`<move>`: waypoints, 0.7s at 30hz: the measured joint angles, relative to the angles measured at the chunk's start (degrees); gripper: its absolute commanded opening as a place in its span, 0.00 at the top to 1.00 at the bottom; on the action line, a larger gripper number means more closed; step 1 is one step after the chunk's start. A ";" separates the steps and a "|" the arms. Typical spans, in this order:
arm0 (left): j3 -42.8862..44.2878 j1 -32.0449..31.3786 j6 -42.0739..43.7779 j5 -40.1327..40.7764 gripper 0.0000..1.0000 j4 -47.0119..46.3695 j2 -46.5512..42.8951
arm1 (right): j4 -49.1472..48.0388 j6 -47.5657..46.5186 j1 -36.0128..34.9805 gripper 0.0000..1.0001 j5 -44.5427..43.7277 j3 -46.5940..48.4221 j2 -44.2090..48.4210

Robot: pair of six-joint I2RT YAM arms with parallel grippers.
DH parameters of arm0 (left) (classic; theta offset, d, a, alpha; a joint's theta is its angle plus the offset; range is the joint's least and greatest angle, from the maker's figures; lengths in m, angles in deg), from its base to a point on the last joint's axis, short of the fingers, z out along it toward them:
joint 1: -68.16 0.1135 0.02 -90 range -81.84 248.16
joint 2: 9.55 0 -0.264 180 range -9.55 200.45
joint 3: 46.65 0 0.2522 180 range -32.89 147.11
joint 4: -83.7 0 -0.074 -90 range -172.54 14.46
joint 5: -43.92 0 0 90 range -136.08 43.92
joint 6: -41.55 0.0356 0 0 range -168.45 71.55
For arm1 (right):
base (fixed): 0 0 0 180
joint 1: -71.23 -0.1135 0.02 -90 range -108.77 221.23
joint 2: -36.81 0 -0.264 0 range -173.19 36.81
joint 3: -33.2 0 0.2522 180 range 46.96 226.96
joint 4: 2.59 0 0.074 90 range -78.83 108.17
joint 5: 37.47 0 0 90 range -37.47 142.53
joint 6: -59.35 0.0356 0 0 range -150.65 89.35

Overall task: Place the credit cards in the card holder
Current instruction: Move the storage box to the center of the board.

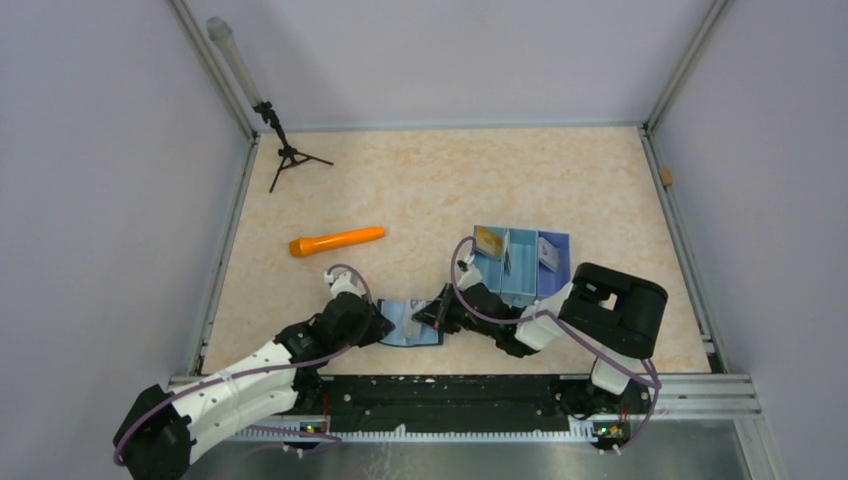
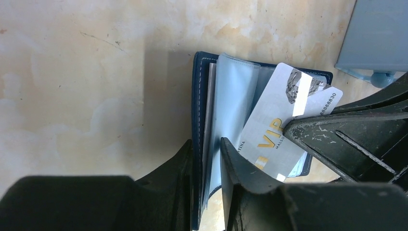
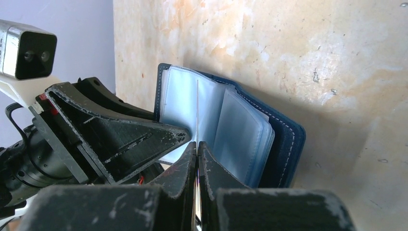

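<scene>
The navy card holder (image 1: 410,326) lies open near the table's front, its pale blue sleeves fanned out (image 2: 235,96). My left gripper (image 2: 206,142) is shut on its cover and some sleeves at the left edge. My right gripper (image 3: 197,144) is shut on a white card with gold "VIP" lettering (image 2: 272,134). It holds the card tilted, with its lower edge among the sleeves. In the right wrist view the card (image 3: 197,110) shows edge-on against the card holder (image 3: 286,139). A gold card (image 1: 489,240) and a white card (image 1: 549,253) lie in the blue tray.
A blue compartment tray (image 1: 522,285) stands just behind the right gripper (image 1: 436,314). An orange torch-like object (image 1: 337,240) lies to the left of centre. A small black tripod (image 1: 288,152) stands at the back left. Grey walls and rails enclose the table.
</scene>
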 measured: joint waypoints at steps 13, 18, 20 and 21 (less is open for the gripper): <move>0.02 0.00 0.00 0.02 0.72 0.00 0.04 | 7.15 1.03 -2.05 1.00 -4.66 0.61 1.70; 0.02 0.00 0.09 0.00 0.72 0.07 -0.09 | 10.38 2.01 -2.82 1.00 -6.03 1.53 2.12; 0.02 0.00 0.20 -0.04 0.72 0.07 -0.11 | 11.41 2.49 -2.99 1.00 -6.14 1.92 2.12; 0.02 0.00 0.24 -0.07 0.72 0.07 -0.11 | 11.91 2.62 -3.02 1.00 -6.21 2.16 2.12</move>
